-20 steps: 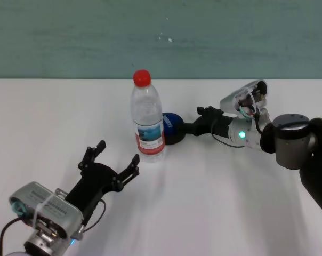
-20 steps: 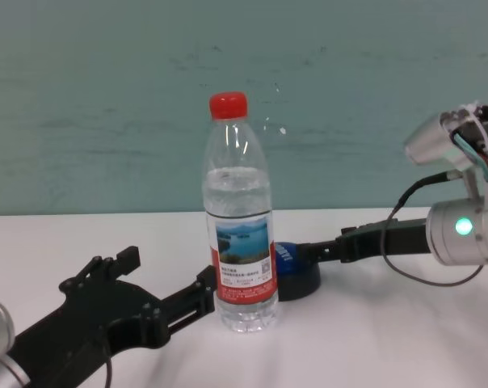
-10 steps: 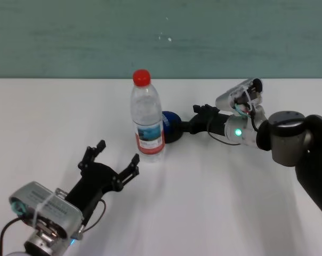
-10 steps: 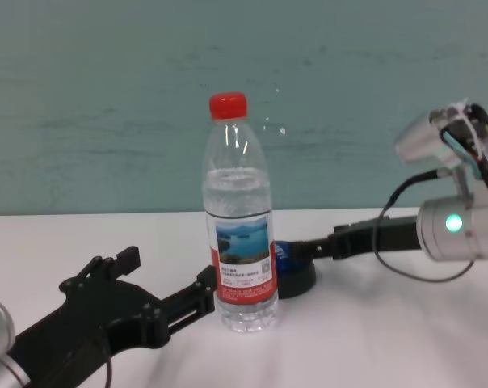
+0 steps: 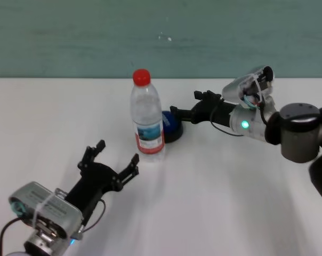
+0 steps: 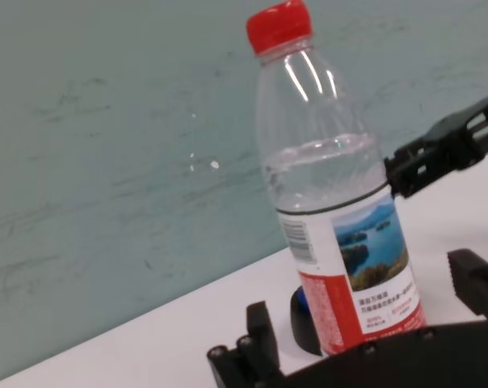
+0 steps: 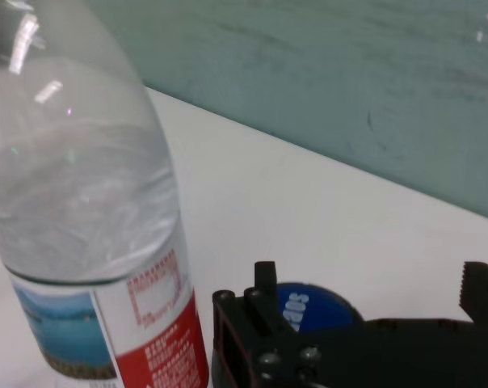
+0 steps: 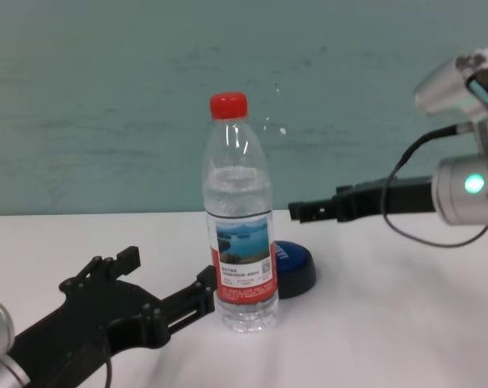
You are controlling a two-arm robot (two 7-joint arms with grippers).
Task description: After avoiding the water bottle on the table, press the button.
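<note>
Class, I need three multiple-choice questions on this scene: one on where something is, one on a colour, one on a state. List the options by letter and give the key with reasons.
1. Where is the button relative to the water bottle?
A. Just beyond it, toward the robot's right
B. Stacked on its cap
C. At the table's near edge

2. What colour is the bottle's cap?
A. Blue
B. Red
C. White

3. How is the right tool placed?
A. Pressed flat on the table
B. Gripping the bottle
C. Raised above the button, not touching it

Key: 1 A, the head view shows the blue dome behind the bottle's right side. 2 B, the cap is red in every view that shows it. 3 C, the chest view shows clear space under the tip.
</note>
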